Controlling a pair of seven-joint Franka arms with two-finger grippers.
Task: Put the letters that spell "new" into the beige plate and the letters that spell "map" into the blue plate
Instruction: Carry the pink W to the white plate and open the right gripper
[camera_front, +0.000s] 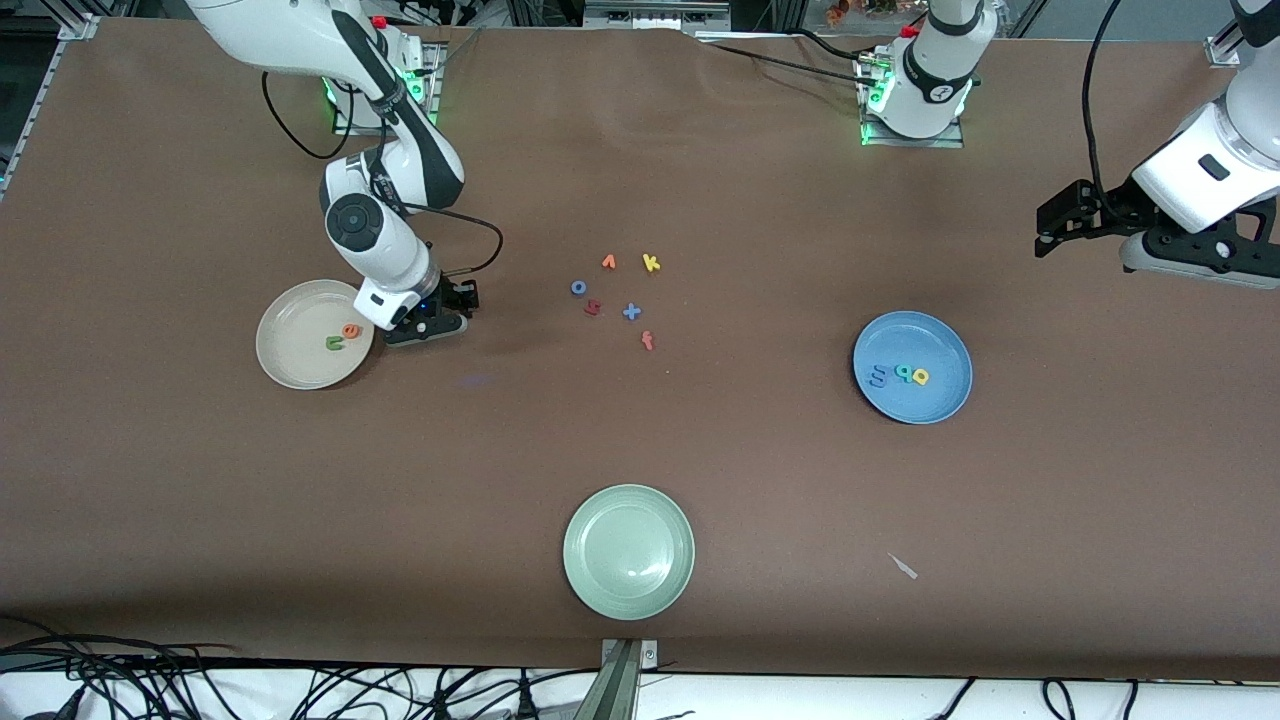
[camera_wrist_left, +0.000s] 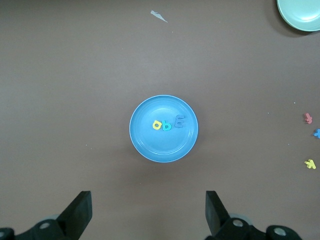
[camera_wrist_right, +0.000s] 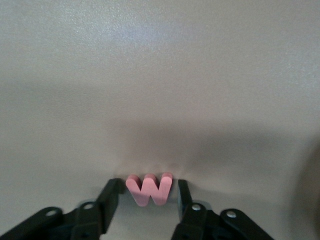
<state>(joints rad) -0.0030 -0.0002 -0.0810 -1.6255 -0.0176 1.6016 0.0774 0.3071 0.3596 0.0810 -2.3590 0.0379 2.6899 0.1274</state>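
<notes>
**Pink foam w bracketed at the worktop, grip not yet sure**

Right pincer (camera_wrist_right: 148, 186) is down on the worktop (camera_front: 760, 480), just beside the beige plate (camera_front: 290, 372). The w (camera_wrist_right: 149, 191) lies flat between its jaws. One pad looks to touch the letter and the other sits a sliver off. I judge it bracketed, not firmly clamped.

Risks:
- The letter is thin, light foam. An uneven squeeze could tip it on edge or flick it out sideways.
- Pads meeting only the rounded outer strokes may pinch too little, so it could drop on the lift short of the plate.
- The plate rim is close, and a low carry could clip it and jolt the green n (camera_front: 334, 343) and orange e (camera_front: 350, 330) already inside.

The w is pale pink, chunky and matte, its three stroke-ends pointing away from the pincer. It looks soft and likely to compress.

Blue plate (camera_front: 945, 405) holds the m (camera_front: 878, 376), a (camera_front: 903, 373) and p (camera_front: 920, 377) in a row. Left pincer (camera_wrist_left: 147, 215) waits high over that plate, jaws spread wide and empty.
</notes>
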